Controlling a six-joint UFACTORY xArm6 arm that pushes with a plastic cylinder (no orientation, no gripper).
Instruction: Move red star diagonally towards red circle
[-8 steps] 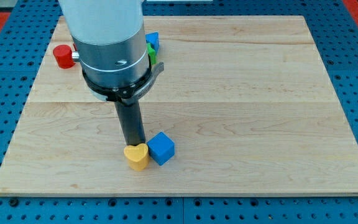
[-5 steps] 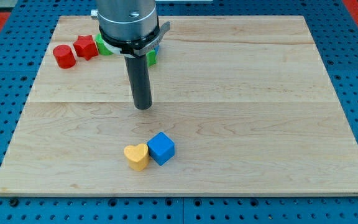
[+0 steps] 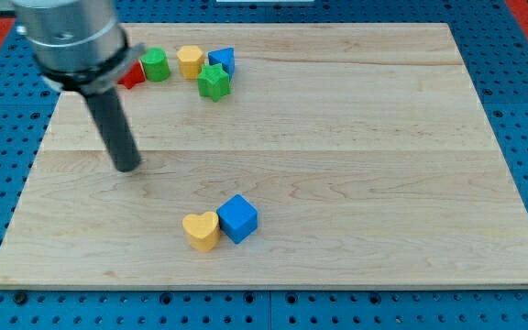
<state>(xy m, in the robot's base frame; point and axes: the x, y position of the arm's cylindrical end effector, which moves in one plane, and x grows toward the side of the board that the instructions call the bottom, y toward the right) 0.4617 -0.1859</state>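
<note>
Wooden tabletop (image 3: 356,137), read from the view's left. No claw on this rig, so no claw state to give. Our tip (image 3: 128,168) sits at the left, below the top cluster and well apart from every block. Red star (image 3: 134,76) shows only a sliver beside the arm; red circle is hidden behind it. Then green block (image 3: 157,64), yellow block (image 3: 190,60), green star (image 3: 214,82), blue block (image 3: 222,60); lower down, yellow heart (image 3: 202,230) touching blue cube (image 3: 238,218). Judgement: we should get the tip to the star's right, opposite the circle, and push slowly through its centre.
</note>
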